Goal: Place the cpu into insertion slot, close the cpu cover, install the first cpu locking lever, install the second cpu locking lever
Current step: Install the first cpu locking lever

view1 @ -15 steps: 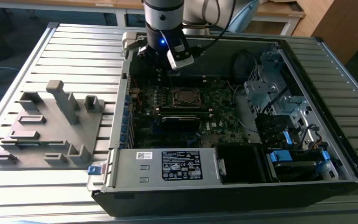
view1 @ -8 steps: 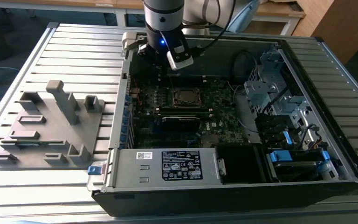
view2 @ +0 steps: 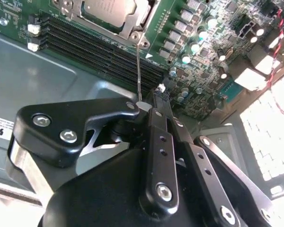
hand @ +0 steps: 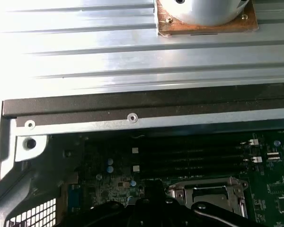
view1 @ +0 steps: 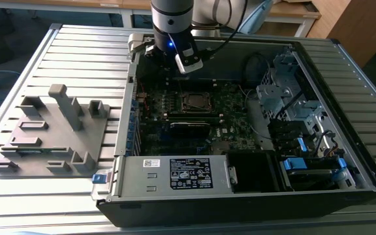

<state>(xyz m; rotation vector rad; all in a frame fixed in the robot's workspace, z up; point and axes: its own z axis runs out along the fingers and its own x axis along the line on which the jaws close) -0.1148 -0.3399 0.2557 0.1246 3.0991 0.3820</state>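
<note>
Starting at the exterior view's left, a grey moulded fixture (view1: 51, 132) lies on the slatted table (view1: 77, 54), just beside the open computer case (view1: 240, 210). It reads as a parking rack for parts, set within the machine's reach. Inside the case, the arm (view1: 172, 24) comes down over the far edge of the green motherboard (view1: 234, 132), near the insertion slot (view1: 195, 101) at the board's middle. The cpu (view2: 109, 9) lies flat in that slot. The cpu cover (view2: 125, 27) looks folded down over its edges, so the chip is pinned and only the lever work remains. In the second wrist view a thin wire locking lever (view2: 139, 71) runs from the socket's corner across the long black memory slots (view2: 99, 49) to the gripper (view2: 143, 108). Its jaws stand almost together with the lever's end pinched between them, as far as I can judge. A hold at the very tip would give the most leverage for swinging the wire. Which of the two levers this is I cannot tell. Further to the exterior view's right, the metal drive cage (view1: 286, 95) stands well apart from the work.
</note>
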